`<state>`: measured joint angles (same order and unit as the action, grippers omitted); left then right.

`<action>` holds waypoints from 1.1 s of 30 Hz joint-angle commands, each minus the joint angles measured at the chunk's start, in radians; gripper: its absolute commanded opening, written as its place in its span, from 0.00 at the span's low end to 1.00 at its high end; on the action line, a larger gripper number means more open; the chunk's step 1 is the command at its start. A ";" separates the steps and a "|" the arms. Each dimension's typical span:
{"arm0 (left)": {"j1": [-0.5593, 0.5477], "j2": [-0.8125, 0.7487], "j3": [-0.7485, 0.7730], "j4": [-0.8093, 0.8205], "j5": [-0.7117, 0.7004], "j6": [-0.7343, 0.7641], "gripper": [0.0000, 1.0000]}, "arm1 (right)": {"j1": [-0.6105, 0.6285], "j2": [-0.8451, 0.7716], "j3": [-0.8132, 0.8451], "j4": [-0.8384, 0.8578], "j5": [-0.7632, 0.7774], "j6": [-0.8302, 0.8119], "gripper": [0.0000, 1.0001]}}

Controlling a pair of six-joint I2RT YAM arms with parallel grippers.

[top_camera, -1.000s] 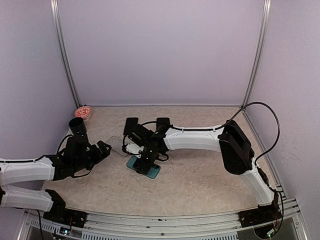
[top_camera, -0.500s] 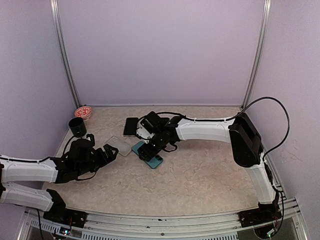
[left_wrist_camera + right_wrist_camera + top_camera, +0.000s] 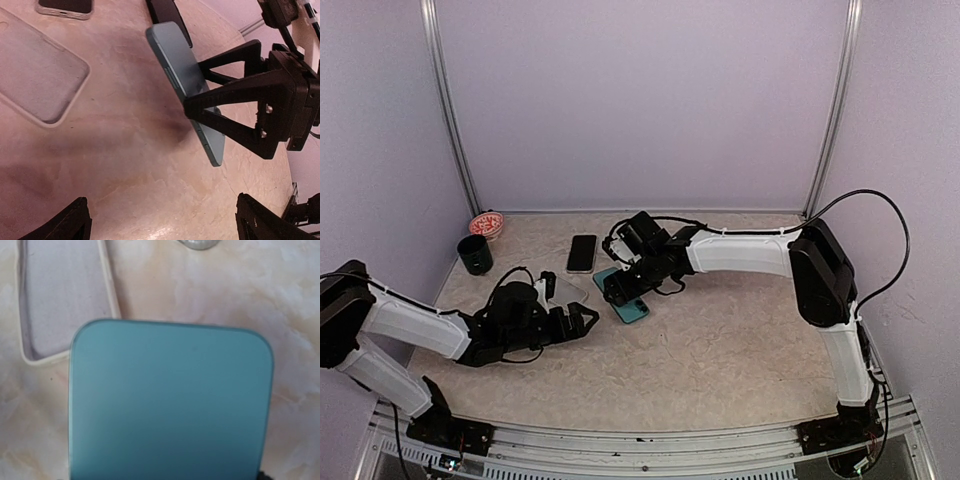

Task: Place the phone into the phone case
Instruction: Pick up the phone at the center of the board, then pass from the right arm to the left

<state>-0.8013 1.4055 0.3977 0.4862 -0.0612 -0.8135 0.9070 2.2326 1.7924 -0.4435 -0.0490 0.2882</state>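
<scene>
My right gripper (image 3: 619,287) is clamped on the teal phone (image 3: 631,305), which it holds tilted, with the low end close to the table; the left wrist view shows the fingers clamping its long edges (image 3: 192,104). The phone (image 3: 170,405) fills the lower middle of the right wrist view. The pale, empty phone case (image 3: 35,75) lies open side up just left of the phone, also seen in the right wrist view (image 3: 65,300) and partly hidden in the top view (image 3: 568,289). My left gripper (image 3: 582,318) is open and empty, low over the table, pointing at the phone from the near left.
A second, black phone (image 3: 582,253) lies face up behind the case. A black cup (image 3: 475,254) and a red-and-white round thing (image 3: 486,224) stand at the far left. Purple walls enclose the table.
My left gripper has swung right, past the case and toward the teal phone. My right gripper has carried the phone a little farther back and to the right.
</scene>
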 commanded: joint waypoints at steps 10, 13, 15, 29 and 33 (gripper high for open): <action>-0.027 0.253 0.144 0.293 0.208 0.029 0.88 | -0.023 -0.124 -0.061 0.104 0.010 0.088 0.77; -0.028 0.284 0.165 0.305 0.215 0.021 0.83 | -0.027 -0.135 -0.078 0.114 0.012 0.095 0.77; -0.029 0.298 0.174 0.312 0.212 0.014 0.81 | -0.029 -0.139 -0.080 0.117 0.014 0.101 0.77; -0.029 0.372 0.225 0.363 0.163 -0.045 0.65 | -0.033 -0.159 -0.109 0.141 0.031 0.129 0.78; -0.030 0.384 0.240 0.368 0.174 -0.048 0.56 | -0.033 -0.169 -0.124 0.150 0.035 0.131 0.78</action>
<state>-0.8227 1.7714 0.6125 0.8089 0.1101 -0.8566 0.8803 2.1365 1.6810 -0.3496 -0.0292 0.4076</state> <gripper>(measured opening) 0.597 0.779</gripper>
